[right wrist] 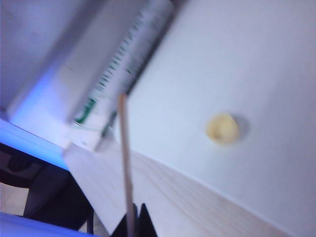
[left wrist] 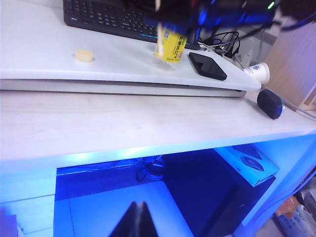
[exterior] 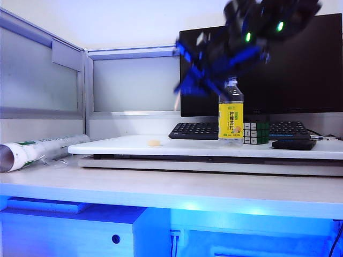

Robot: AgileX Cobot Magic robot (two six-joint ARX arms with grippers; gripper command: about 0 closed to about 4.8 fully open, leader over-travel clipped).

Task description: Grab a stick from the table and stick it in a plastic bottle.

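Right wrist view: right gripper [right wrist: 132, 217] fingers pinch stick [right wrist: 126, 158]; left gripper [left wrist: 138, 217] shut low; bottle [exterior: 231, 115] upright

Pale stick [right wrist: 126, 163] pinched in right claw [right wrist: 134, 217]; yellow-labelled bottle [exterior: 231, 115] upright.

The white worktop [exterior: 161, 190] carries a raised white board [exterior: 134, 145]. On the board stand a plastic bottle [exterior: 231, 120], a keyboard [exterior: 195, 130] and a small beige lump [exterior: 154, 143].

Motion blurs the right hand [exterior: 201, 80] hiding the plastic bottle's [exterior: 231, 119] neck.
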